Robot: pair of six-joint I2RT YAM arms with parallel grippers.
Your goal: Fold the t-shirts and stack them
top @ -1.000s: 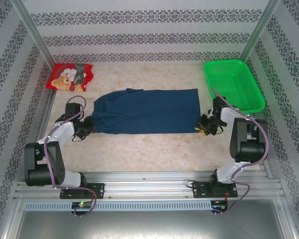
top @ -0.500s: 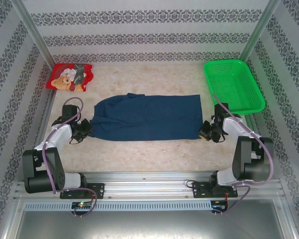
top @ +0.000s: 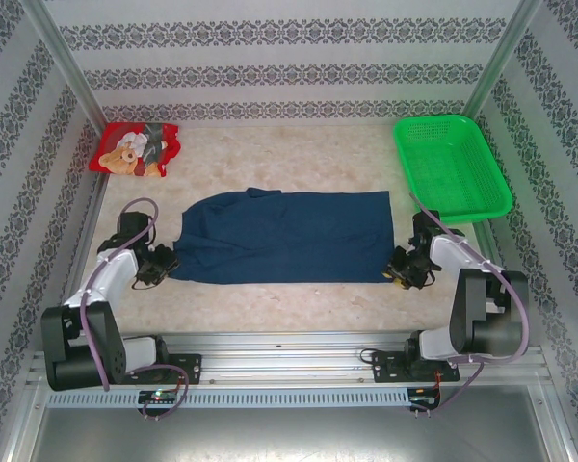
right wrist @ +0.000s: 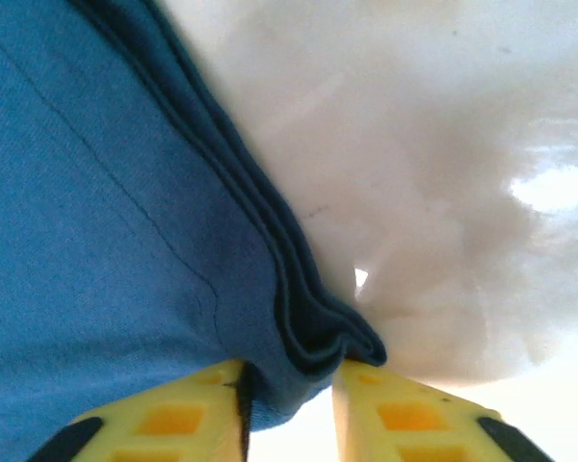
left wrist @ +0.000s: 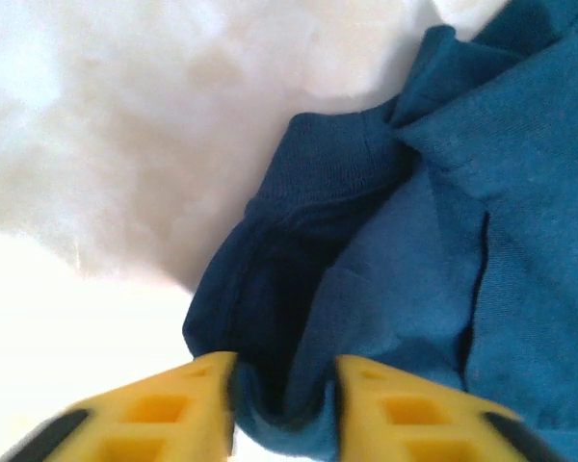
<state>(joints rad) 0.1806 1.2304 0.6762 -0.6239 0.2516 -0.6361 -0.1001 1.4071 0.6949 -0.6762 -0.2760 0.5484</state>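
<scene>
The dark navy t-shirt [top: 284,236] lies folded into a flat band across the middle of the table. My left gripper [top: 164,262] is low at its near left corner. In the left wrist view the yellow fingers [left wrist: 183,409] stand parted, open, with a loose bunch of navy cloth [left wrist: 443,241] between them. My right gripper [top: 397,269] is at the near right corner. Its jaws are also open around the layered hem [right wrist: 318,327]. The red teddy-bear bag [top: 135,149] lies crumpled at the far left corner.
A green mesh basket [top: 451,164] stands at the far right, behind my right arm. Patterned walls close in the table on three sides. The metal rail with both arm bases [top: 289,361] runs along the near edge.
Both grippers drew the navy shirt's near edge a little toward the front of the table. The left jaws, clamped on the cloth before, now stand parted.
</scene>
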